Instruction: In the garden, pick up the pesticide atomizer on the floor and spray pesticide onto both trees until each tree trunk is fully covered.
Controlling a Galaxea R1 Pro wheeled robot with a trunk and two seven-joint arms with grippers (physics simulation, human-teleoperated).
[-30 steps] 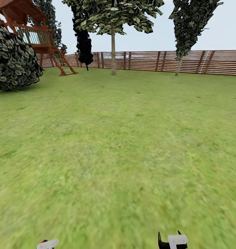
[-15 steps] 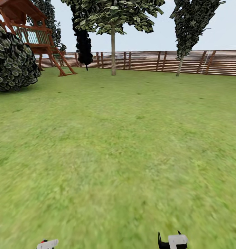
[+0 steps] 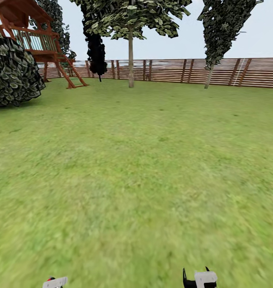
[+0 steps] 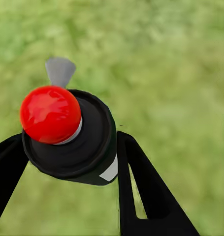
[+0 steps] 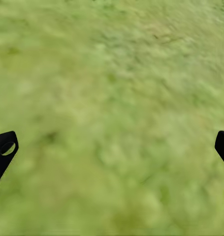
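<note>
- while the left gripper stands clamped on the pesticide atomizer, the can's long axis runs crosswise between the black fingers, its red dome cap pointing back toward the wrist over the blurry grass.
- a grey wedge-shaped nozzle juts sideways past the cap; the body is round, black and smooth.
- the right gripper hangs with its jaws wide apart above the grass, nothing between them.
- beyond the lawn, a tree with a straight pale trunk stands just before the brown slatted fence; a second tree stands further along the fence, and a wooden playhouse the other way.
</note>
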